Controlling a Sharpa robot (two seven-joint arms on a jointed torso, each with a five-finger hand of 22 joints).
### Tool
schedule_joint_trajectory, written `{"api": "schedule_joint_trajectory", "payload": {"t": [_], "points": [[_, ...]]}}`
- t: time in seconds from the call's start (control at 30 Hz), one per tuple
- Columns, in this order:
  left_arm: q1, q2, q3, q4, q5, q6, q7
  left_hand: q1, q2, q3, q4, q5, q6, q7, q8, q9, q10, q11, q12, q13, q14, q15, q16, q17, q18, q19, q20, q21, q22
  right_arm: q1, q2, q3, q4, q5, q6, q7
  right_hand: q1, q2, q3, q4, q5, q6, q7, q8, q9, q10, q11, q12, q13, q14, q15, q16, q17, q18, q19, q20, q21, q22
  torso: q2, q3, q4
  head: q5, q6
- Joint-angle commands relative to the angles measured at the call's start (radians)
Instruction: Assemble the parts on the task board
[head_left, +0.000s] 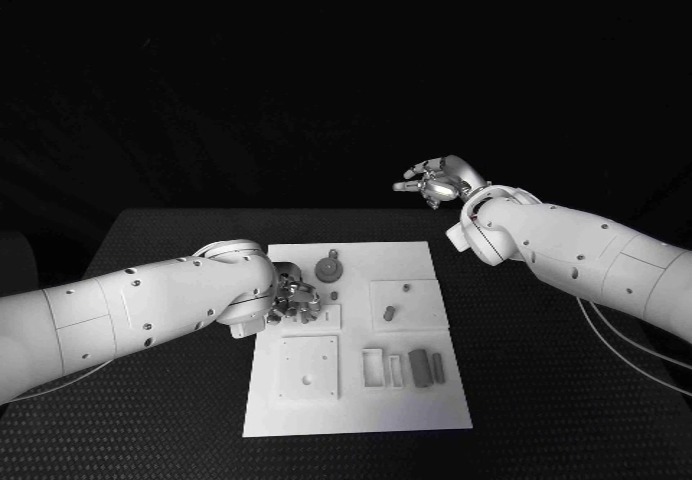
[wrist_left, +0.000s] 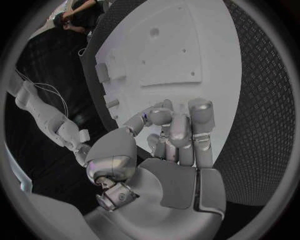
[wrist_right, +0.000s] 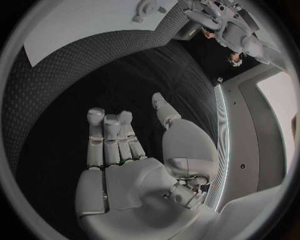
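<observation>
The left hand (head_left: 296, 298) hovers over the task board (head_left: 361, 415), fingers curled; whether it grips anything cannot be told. The right hand (head_left: 437, 181) hangs open, well away. Several parts (head_left: 421, 366) lie loose, so assembly looks mostly undone.

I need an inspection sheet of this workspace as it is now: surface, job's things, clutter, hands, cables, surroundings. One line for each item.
Surface: black table with a textured top; white task board lies in its middle.
Job's things: a gear-shaped part at the board's far end; dark parts beside empty trays near its right edge; a small part on a raised square.
Clutter: nothing seen.
Hands: left hand low over the board's left side, fingers curled in; whether it holds a part cannot be told. Right hand raised beyond the table's far edge, fingers apart, holding nothing.
Cables: thin cables below the right arm.
Surroundings: dark.
</observation>
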Motion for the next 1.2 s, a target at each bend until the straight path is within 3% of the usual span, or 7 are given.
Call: {"api": "schedule_joint_trajectory", "payload": {"t": [0.03, 0.27, 0.57, 1.2], "points": [[-0.010, 0.008, -0.005, 0.005, -0.001, 0.022, 0.013, 0.000, 0.008, 0.035, 0.040, -0.003, 0.176, -0.089, -0.003, 0.002, -0.012, -0.015, 0.007, -0.002, -0.047, -0.038, 0.004, -0.002, 0.031, -0.003, 0.001, 0.006, 0.018, -0.001, 0.002, 0.001, -0.002, -0.012, 0.016, 0.002, 0.011, 0.000, -0.008, -0.001, 0.001, 0.000, 0.010, 0.006, 0.001, -0.007, 0.001, 0.006, -0.001, -0.010, 0.000, 0.004, -0.002, 0.089, -0.006, -0.001, 0.001, 0.000, 0.000, -0.0001, 0.0000, -0.002, -0.001], [-0.010, 0.010, -0.005, 0.003, -0.023, 0.014, 0.023, 0.001, 0.016, 0.043, 0.034, 0.021, 0.181, -0.091, -0.002, 0.012, -0.012, -0.017, 0.012, -0.006, -0.047, -0.038, 0.012, -0.007, 0.032, -0.002, 0.002, 0.011, 0.020, -0.002, 0.002, 0.001, -0.002, -0.013, 0.018, 0.002, 0.012, 0.000, -0.009, -0.001, 0.001, 0.000, 0.010, 0.006, 0.001, -0.007, 0.001, 0.006, -0.001, -0.010, 0.000, 0.004, -0.002, 0.089, -0.006, -0.001, 0.001, 0.000, 0.000, -0.0001, 0.0010, -0.002, 0.000], [-0.010, 0.009, -0.005, 0.003, -0.062, 0.031, 0.025, 0.002, 0.019, 0.050, 0.012, 0.081, 0.192, -0.097, 0.005, 0.031, -0.013, -0.022, 0.026, -0.010, -0.049, -0.035, 0.032, -0.014, 0.032, 0.001, 0.004, 0.025, 0.020, -0.003, 0.002, 0.001, -0.003, -0.013, 0.022, 0.001, 0.013, 0.000, -0.010, 0.000, 0.001, 0.000, 0.010, 0.006, 0.001, -0.007, 0.001, 0.007, -0.002, -0.010, 0.000, 0.004, -0.002, 0.089, -0.007, -0.001, 0.001, 0.000, 0.000, -0.0001, 0.0004, -0.003, -0.003], [-0.010, 0.003, -0.005, 0.007, -0.059, 0.069, 0.023, 0.006, 0.020, 0.051, 0.003, 0.100, 0.199, -0.100, 0.012, 0.041, -0.013, -0.025, 0.036, -0.010, -0.051, -0.032, 0.039, -0.020, 0.033, 0.001, 0.006, 0.029, 0.019, -0.007, 0.004, 0.001, -0.006, -0.014, 0.027, 0.000, 0.014, 0.001, -0.012, 0.000, 0.001, -0.001, 0.010, 0.006, 0.001, -0.008, 0.001, 0.007, -0.002, -0.011, 0.001, 0.004, -0.003, 0.089, -0.007, 0.000, 0.000, 0.000, 0.000, 0.0000, 0.0014, -0.005, -0.008]]}}
